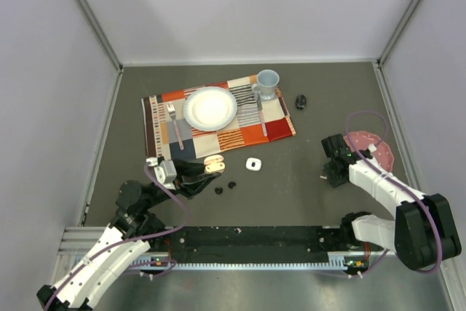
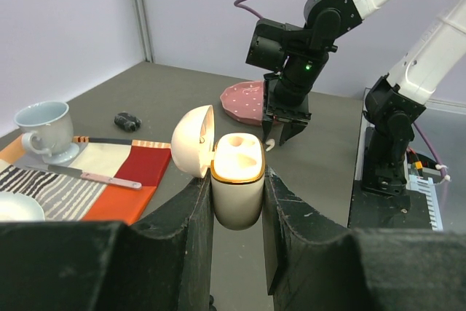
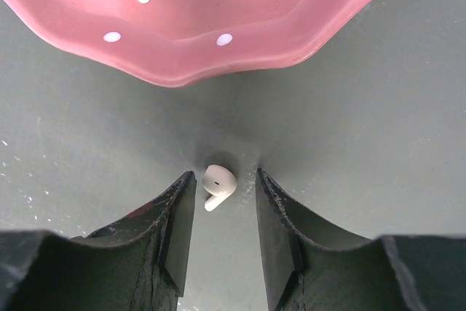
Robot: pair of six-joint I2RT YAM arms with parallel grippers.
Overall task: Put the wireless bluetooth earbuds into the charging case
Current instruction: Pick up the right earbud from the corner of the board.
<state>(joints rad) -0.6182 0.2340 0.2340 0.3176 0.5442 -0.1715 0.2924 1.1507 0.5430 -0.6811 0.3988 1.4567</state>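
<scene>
Now, left claw (image 2: 238, 183) clamped on charging case (image 2: 237, 198), right claw (image 3: 224, 175) open astride white earbud (image 3: 218, 183), near pink dish (image 3: 204, 27).

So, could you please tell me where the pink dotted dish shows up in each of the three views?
Top external: the pink dish is at the right, beside the right pincer.
Left wrist: the dish is mid-frame, behind that pincer and beyond the held charging case.
Right wrist: the dish fills the top, ahead of the open pincer.
Shared landmark: the right pincer, next to the dish in all three.
</scene>
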